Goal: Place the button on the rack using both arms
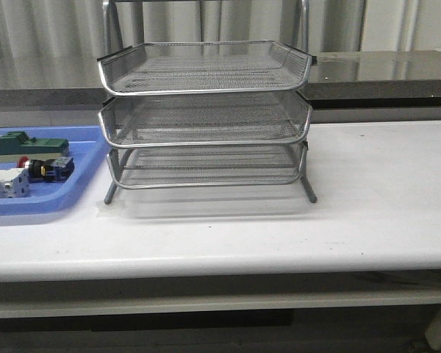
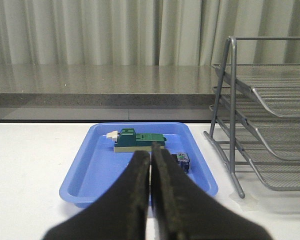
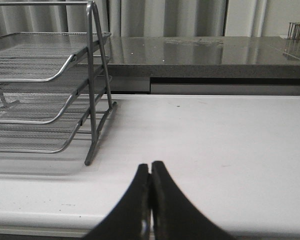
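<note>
Start state, nothing picked up yet. Your left tool (image 2: 150, 200) has its fingers pressed together with nothing between them, pointed at the blue tray (image 2: 85, 172). Your right tool (image 3: 150, 200) is likewise closed and empty, over bare bench (image 1: 382, 191) beside the rack (image 1: 206, 118).

The button (image 1: 44, 168) lies on its side in the blue tray, at the far left of the front view, between the green block (image 1: 26, 143) behind it and the white block (image 1: 4, 184) in front. Its red head faces left and its blue-and-yellow rear block faces the rack. In the left wrist view your fingers hide most of it.

The rack stands mid-bench, just beside the tray, with all three mesh tiers showing nothing in them and the open fronts facing you. My reading: the tray sits on the left arm's side so that arm takes the button, while the right arm waits by the rack for a tier, which may slide.

The bench is white, smooth, lightly scuffed. Behind it runs a grey stone-look counter (image 3: 210, 52), then pale pleated curtains (image 2: 90, 30).
</note>
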